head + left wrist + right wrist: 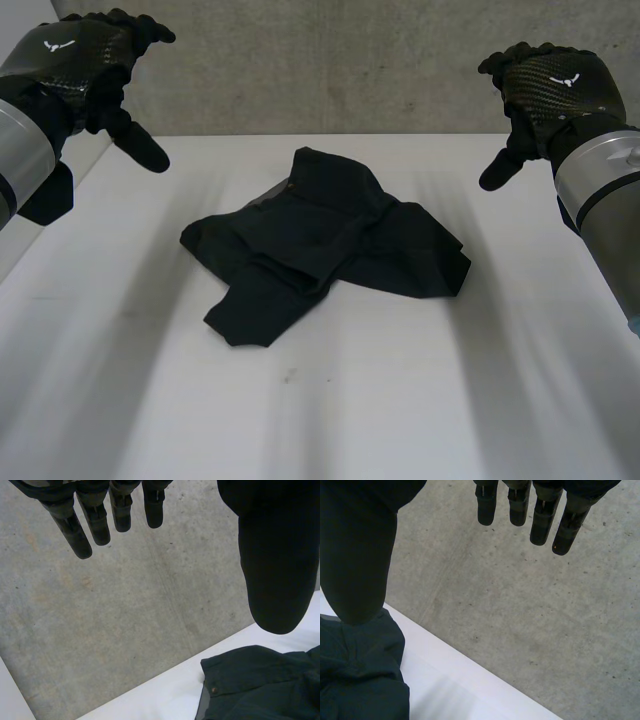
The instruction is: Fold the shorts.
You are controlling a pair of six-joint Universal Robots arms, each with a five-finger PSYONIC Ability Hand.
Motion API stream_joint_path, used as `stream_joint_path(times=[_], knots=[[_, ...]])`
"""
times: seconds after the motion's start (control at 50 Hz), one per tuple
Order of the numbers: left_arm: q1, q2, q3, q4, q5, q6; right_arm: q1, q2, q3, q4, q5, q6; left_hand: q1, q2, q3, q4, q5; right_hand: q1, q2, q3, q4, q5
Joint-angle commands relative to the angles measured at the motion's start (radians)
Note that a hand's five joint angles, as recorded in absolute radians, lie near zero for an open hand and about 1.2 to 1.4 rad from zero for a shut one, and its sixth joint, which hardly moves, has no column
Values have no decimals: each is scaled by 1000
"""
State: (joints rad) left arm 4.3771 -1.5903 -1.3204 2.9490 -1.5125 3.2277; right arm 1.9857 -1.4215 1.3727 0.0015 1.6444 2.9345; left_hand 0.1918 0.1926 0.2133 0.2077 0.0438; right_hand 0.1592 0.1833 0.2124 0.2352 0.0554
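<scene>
Start state: left hand (85,62) hovers above the far left of the worktop (420,400), fingers (70,530) straight and spread away from the thumb, holding nothing. The black shorts (320,240) lie in a crumpled heap at mid-worktop, with the buttoned waistband toward the far edge and one leg bunched toward the near left. Neither hand touches them. The right hand (548,85) hovers at the far right, fingers (562,527) likewise straight and empty. Judgement: no fold is made yet, so flattening and all folding are left.

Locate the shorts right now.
In the head view the shorts lie crumpled mid-way across the table, between the raised left hand and right hand, touched by neither.
</scene>
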Motion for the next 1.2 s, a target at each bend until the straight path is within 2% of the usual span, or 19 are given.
stream_joint_path(times=[0.02,0.1,0.18,0.2,0.28,0.42,0.5,0.82,0.84,0.9,0.92,0.98,1.12,1.2], knots=[[-2,-16,0,1,0,1,-1,7,-3,0,-8,-3,-5,-6,-26,-21,-31,15,-9,-38,-61,-55],[-1,-66,-2,10,0,6,-2,15,-3,15,-50,-35,10,9,-12,-6,-17,15,-9,-38,-61,-55],[-1,-152,0,35,2,49,-2,39,5,32,-141,-136,22,21,0,6,-5,15,-9,-38,-61,-55],[-1,-192,3,59,2,90,-2,58,8,44,-178,-181,25,24,3,9,-2,15,-9,-38,-61,-55],[-1,-305,10,128,2,204,-2,95,17,64,-232,-229,39,38,18,23,13,15,-9,-38,-61,-55],[19,-508,32,215,12,415,-15,137,74,58,-258,-232,48,47,27,32,22,15,-9,-38,-61,-55],[24,-609,64,243,14,474,-16,147,100,54,-259,-232,63,62,41,47,36,15,-9,-38,-61,-55],[45,-838,253,252,49,486,-16,219,129,22,-256,-233,257,256,235,241,230,15,-9,-38,-61,-55],[45,-844,259,251,49,488,-16,219,131,20,-256,-233,289,288,267,273,262,15,-9,-38,-61,-55],[44,-855,270,252,51,486,-16,223,134,12,-256,-235,599,598,577,583,572,15,-9,-38,-61,-55],[45,-856,273,257,49,485,-16,225,135,12,-255,-238,891,890,869,875,864,15,-9,-38,-61,-55],[45,-858,283,266,48,483,-16,226,137,11,-255,-238,1204,1203,1182,1188,1177,15,-9,-38,-61,-55],[48,-873,320,321,26,492,-16,231,137,11,-252,-239,1205,1204,1183,1189,1178,15,-9,-38,-61,-55],[91,-863,355,367,-50,495,-18,230,137,12,-252,-238,1205,1204,1183,1189,1178,15,-9,-38,-61,-55]])
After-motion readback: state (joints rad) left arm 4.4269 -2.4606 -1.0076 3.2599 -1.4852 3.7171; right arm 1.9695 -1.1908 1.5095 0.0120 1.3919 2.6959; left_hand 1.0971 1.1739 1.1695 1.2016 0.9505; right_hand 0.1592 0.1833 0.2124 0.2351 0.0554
